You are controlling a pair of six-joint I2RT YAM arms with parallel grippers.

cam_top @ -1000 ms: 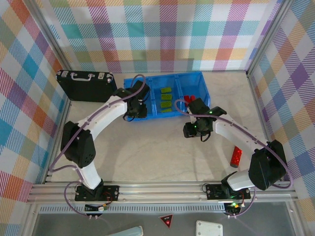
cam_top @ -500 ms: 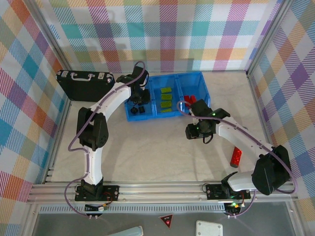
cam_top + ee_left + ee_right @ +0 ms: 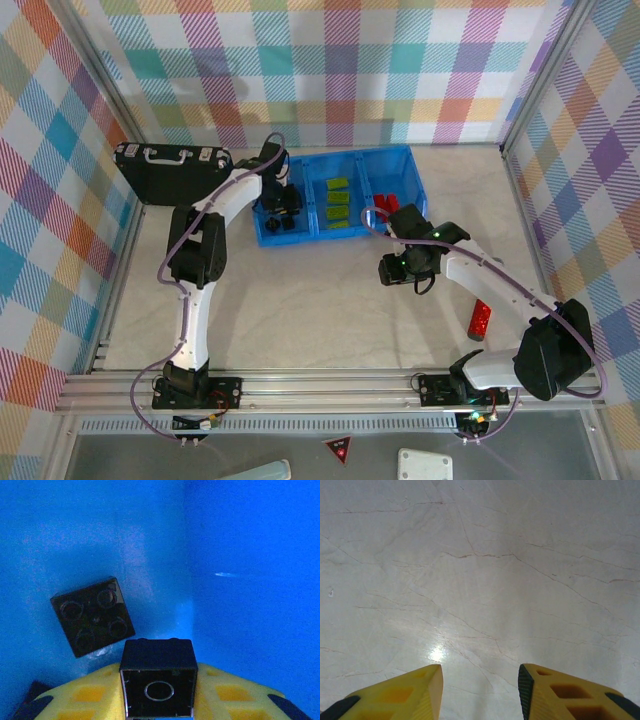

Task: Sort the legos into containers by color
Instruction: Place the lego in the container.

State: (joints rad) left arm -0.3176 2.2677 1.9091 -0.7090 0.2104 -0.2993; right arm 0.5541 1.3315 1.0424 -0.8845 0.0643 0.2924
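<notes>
Top external view shows the blue bin (image 3: 330, 160) at the far middle of the tabletop (image 3: 300, 300), with a black briefcase (image 3: 170, 170) just to its left. The bin has three compartments side by side. Lime-green bricks (image 3: 338, 200) lie in the middle one and red bricks (image 3: 388, 203) in the right one. A few small black cubes (image 3: 287, 226) sit at the near end of the left one. The left arm (image 3: 235, 190) reaches far over the tabletop, and its wrist hangs above the left compartment.

From the left wrist, the left fingers (image 3: 85, 695) are inside that compartment, close to its blue wall. They pinch a held black cube (image 3: 159, 682), which sits squarely between the two yellow tips with its hollow underside toward the camera. A second black cube (image 3: 92, 616) lies just beyond it on the blue floor, studs up and turned at an angle, apart from the held one.

The right arm (image 3: 480, 275) bends across the right half of the tabletop, its wrist near of the bin's right compartment and clear of the bin. A lone red object (image 3: 481, 320) lies on the tabletop just beside that arm's forearm, well apart from the bin.

From the right wrist, the right fingers (image 3: 415, 690) stand spread apart with nothing between them, above bare marbled tabletop.
</notes>
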